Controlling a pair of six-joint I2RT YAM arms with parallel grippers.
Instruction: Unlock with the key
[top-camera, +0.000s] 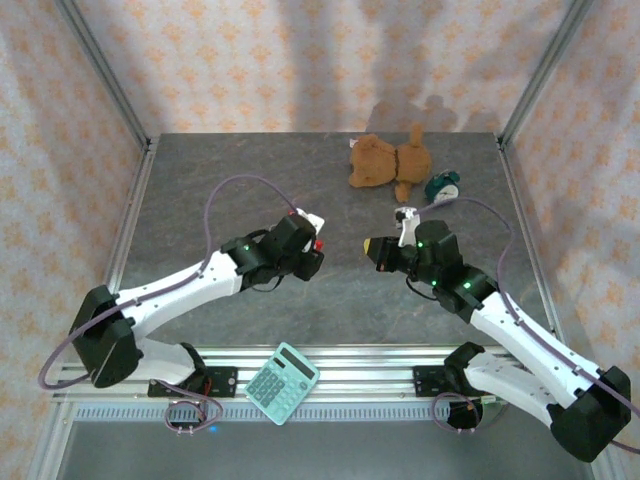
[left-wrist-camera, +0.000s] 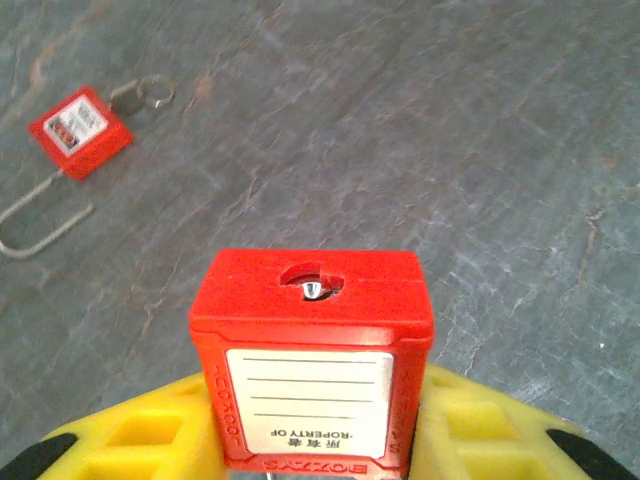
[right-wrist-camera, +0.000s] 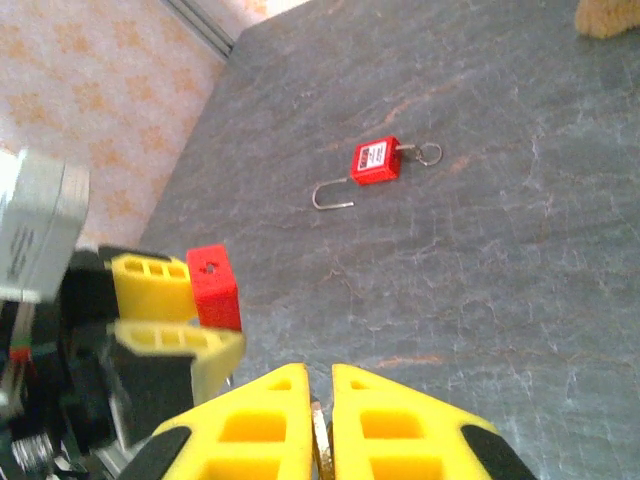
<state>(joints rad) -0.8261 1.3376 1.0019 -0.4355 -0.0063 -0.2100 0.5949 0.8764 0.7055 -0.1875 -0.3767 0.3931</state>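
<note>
L gripper (left-wrist-camera: 315, 440) clamps red padlock (left-wrist-camera: 312, 340) by its narrow sides, keyhole out; R gripper (right-wrist-camera: 320, 395) pinches thin key (right-wrist-camera: 319, 440), both look light, stiff, slick

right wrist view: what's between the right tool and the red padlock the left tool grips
Bare grey tabletop, plus part of the left tool's lower yellow finger, between the right tool and the gripped red padlock in the right wrist view.

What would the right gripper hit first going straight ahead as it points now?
Probably bare table: the right gripper, shut on the key, aims beside the held padlock and past the loose padlock. Depth unclear.
</note>
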